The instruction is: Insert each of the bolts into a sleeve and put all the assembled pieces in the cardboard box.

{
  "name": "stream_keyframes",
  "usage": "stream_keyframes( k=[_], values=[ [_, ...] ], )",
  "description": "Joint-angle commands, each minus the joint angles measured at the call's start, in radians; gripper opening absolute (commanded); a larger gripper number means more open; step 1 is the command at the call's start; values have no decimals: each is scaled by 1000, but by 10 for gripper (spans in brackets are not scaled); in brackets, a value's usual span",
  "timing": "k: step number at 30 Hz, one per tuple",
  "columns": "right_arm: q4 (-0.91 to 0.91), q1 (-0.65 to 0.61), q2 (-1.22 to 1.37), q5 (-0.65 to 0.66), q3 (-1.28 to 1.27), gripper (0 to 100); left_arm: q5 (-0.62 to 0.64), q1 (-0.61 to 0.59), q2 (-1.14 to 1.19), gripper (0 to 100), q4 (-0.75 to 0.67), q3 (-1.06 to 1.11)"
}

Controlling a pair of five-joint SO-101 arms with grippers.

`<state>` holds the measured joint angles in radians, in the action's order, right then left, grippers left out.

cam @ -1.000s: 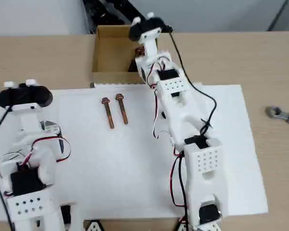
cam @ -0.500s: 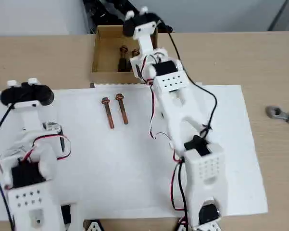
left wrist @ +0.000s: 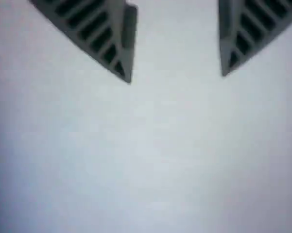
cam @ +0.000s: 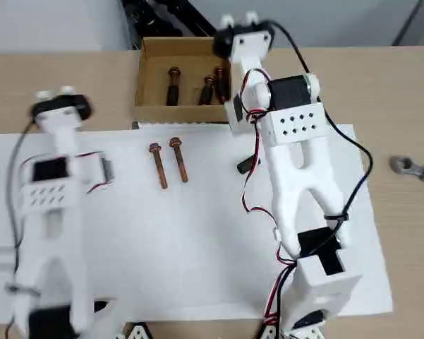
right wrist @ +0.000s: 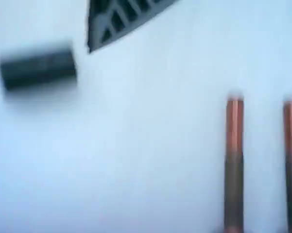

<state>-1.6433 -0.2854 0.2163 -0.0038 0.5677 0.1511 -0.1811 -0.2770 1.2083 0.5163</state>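
Worktop sheet point(cam: 197, 268) holds two bolts point(cam: 168, 164) near its far edge, one sleeve point(cam: 245, 165) nearby, and the cardboard box point(cam: 147, 78) beyond; my left gripper point(left wrist: 176, 76) hangs spread and empty, for my right gripper point(cam: 237, 119) I cannot tell, and the next step, I judge, is seating a bolt in that sleeve.

Bare white sheet point(cam: 190, 240) ran wide between the two arms, an open lane. Two bolts point(cam: 159, 167) lay side by side across its upper part. The sleeve point(cam: 245, 165) sat just beside the right arm point(cam: 293, 162), which crowded the cardboard box point(cam: 169, 113) at its right corner. The left gripper point(left wrist: 177, 73) hung spread over plain sheet.
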Motion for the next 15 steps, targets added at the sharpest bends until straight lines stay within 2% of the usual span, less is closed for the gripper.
stream_keyframes(
  k=[1, 4, 7, 15],
  values=[
    [-42, 73, -101, -32, 8, 174, 2, 123, 157, 111, 55, -160],
    [-33, 93, -151, -32, -9, 174, 2, 183, 304, 111, 118, -309],
    [-38, 91, -166, -32, -28, 173, 5, 192, 463, 111, 193, -475],
    [-35, 91, -240, -32, -199, 173, 140, 178, 784, 111, 374, -932]
  ],
)
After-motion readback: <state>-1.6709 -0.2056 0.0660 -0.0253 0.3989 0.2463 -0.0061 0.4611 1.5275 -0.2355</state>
